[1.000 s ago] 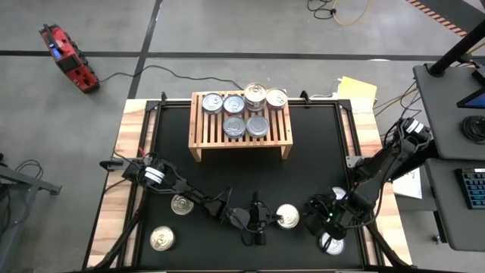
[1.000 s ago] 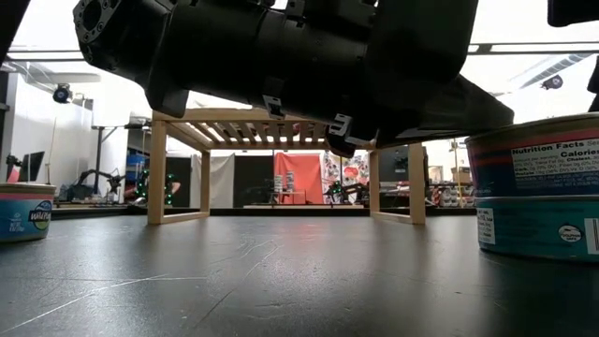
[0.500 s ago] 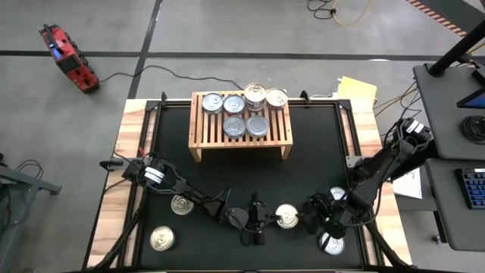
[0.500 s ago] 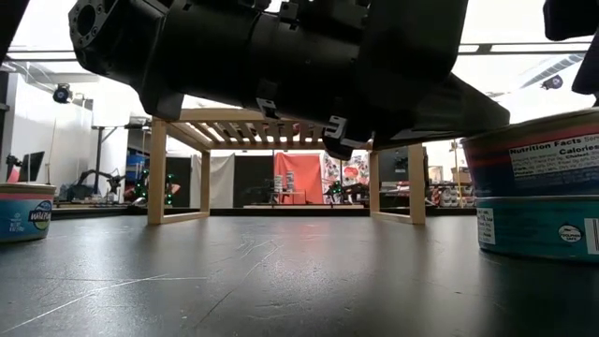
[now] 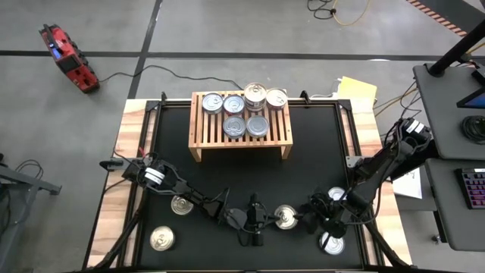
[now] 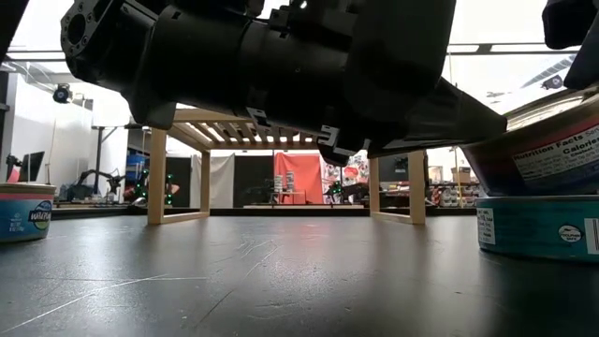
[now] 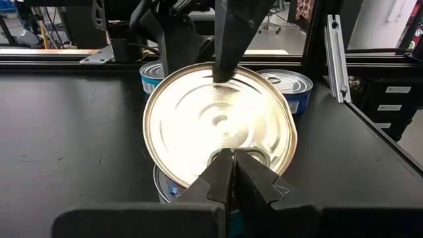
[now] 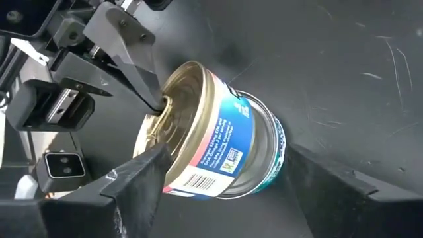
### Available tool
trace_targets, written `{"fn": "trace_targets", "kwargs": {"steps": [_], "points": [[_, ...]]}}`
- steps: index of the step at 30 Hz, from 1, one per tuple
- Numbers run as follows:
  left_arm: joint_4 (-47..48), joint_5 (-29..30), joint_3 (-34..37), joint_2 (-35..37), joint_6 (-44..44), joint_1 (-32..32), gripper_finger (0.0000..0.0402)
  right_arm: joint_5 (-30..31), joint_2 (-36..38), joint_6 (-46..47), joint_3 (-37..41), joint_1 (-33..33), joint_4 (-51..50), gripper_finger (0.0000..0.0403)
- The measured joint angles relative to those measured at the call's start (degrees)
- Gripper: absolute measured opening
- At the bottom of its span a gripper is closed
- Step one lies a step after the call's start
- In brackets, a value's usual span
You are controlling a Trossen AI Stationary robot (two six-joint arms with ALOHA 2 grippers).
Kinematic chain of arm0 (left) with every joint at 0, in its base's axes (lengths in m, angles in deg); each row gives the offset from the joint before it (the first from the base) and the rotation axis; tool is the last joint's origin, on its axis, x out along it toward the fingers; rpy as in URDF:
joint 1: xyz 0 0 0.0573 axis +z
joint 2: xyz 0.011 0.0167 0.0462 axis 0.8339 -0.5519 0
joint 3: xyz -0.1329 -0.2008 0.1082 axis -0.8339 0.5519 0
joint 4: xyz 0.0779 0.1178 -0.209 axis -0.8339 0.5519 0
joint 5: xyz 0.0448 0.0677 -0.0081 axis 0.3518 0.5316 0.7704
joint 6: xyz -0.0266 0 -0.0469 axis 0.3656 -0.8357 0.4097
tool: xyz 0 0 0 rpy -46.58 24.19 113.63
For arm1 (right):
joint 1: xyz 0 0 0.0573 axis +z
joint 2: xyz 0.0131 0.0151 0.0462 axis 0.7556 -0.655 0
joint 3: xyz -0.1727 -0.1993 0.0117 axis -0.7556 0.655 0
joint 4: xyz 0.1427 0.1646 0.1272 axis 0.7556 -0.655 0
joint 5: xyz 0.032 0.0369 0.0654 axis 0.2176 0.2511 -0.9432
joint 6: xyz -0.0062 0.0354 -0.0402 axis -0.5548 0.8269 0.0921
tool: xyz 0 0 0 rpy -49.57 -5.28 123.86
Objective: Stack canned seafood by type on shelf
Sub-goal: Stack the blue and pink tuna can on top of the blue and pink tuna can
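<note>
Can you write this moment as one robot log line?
left gripper: shut, tip on top can lid | right gripper: open around it | top can: tilted on lower can

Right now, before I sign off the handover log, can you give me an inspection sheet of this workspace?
Surface: black mat, lightly scuffed.
Job's things: seven cans on the shelf; a tilted can leaning on a lower can; loose cans elsewhere on the mat.
Clutter: nothing seen.
Grippers: left gripper shut, tip against the tilted can's lid; right gripper open, fingers flanking that can.
Cables: cable runs along the floor from a red device.
Surroundings: yellow pad beside the table; keyboard on a side desk.
</note>
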Motion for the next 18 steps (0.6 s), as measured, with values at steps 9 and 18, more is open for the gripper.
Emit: {"fn": "trace_targets", "kwargs": {"steps": [9,18], "points": [[0.0,-0.1,0.0,0.0,0.0,0.0,0.0001,0.5,-1.4,2.1,0.2,0.0,2.6,0.0290],[-0.4,-0.4,0.1,0.0,0.1,0.0,0.0001,-0.6,-5.4,4.6,0.3,0.0,6.1,0.0290]]}}
